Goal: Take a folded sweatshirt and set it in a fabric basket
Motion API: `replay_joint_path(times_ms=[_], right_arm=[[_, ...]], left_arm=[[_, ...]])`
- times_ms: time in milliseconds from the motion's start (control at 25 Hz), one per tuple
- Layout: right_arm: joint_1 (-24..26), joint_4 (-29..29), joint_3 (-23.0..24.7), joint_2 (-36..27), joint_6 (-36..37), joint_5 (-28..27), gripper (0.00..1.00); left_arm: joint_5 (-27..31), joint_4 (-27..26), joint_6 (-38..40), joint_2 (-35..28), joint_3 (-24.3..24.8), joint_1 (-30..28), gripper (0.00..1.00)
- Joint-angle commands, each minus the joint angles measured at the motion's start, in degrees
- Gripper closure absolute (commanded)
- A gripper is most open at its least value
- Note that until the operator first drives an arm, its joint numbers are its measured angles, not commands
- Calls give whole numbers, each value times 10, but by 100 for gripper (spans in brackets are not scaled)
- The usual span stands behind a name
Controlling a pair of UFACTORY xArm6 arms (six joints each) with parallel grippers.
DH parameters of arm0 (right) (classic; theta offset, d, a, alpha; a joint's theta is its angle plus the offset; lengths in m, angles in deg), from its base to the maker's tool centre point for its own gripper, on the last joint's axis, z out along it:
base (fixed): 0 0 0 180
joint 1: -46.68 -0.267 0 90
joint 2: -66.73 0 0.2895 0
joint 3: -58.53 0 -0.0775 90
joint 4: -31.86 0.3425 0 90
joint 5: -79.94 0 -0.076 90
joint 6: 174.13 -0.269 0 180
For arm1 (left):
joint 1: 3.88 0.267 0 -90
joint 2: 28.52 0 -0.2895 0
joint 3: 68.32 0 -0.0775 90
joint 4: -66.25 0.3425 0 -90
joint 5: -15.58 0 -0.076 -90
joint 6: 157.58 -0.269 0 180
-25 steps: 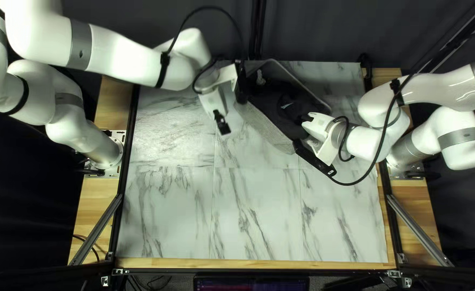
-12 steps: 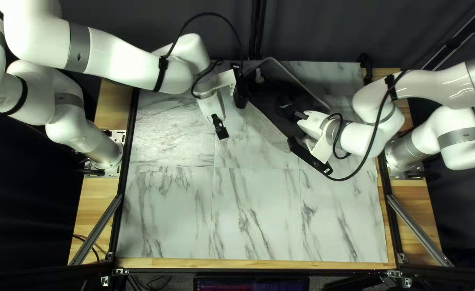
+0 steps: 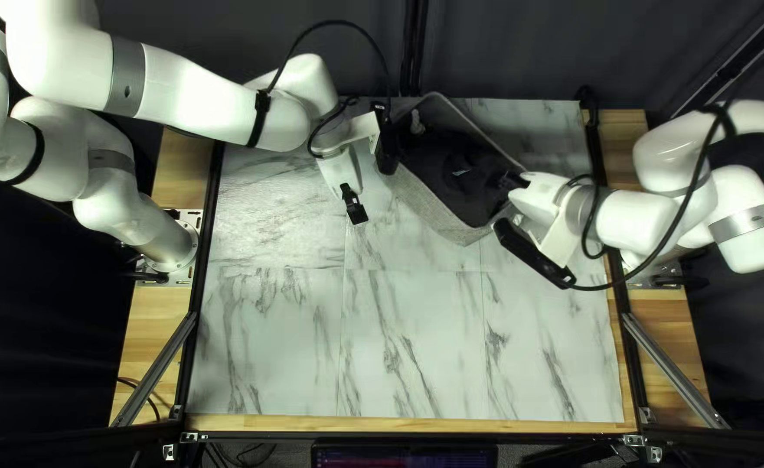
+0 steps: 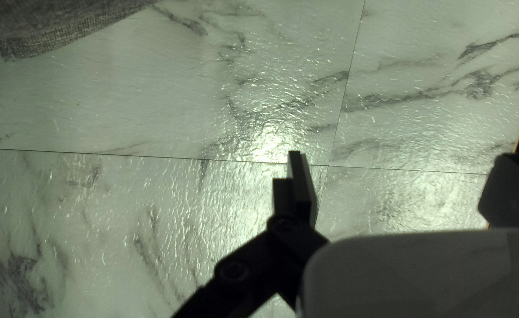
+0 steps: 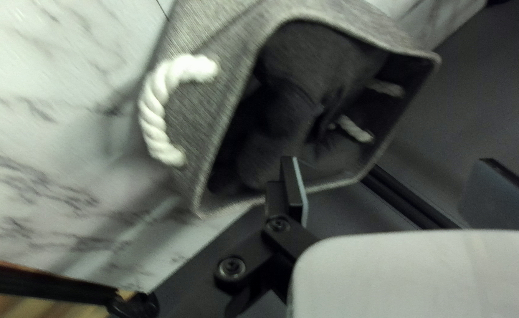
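Atop marbled table [image 3: 269,347], basket [image 3: 430,205] — curtain [image 3: 503,52] (dark) behind

Left gripper [image 3: 355,206] left of basket [image 3: 428,204] in top left view, pointing down, 2 fingers spread apart. Right gripper [image 3: 512,183] at basket's right end, pointing toward basket, 2 fingers spread.

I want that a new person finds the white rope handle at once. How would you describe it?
On the marble-patterned table, find the grey fabric basket holding dark cloth. On its outer wall, the white rope handle curves outward, thick and twisted. Unlike the two shorter rope pieces inside the basket, it forms one big curve outside it.
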Motion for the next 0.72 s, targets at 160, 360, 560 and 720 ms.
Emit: replay_joint_path(times_ms=[160, 360, 560, 720], right_arm=[[-7, -17, 11, 0, -34, 1, 0], [-6, -21, 9, 17, -52, 20, 0], [10, -2, -2, 34, -49, 47, 0], [14, 7, -17, 58, -60, 61, 0]], left_arm=[[-10, 16, 59, -104, 94, -31, 0], [54, 105, 197, -167, 89, -65, 0], [213, 164, 275, -129, -31, -62, 0], [339, 196, 237, -139, -98, -11, 0]])
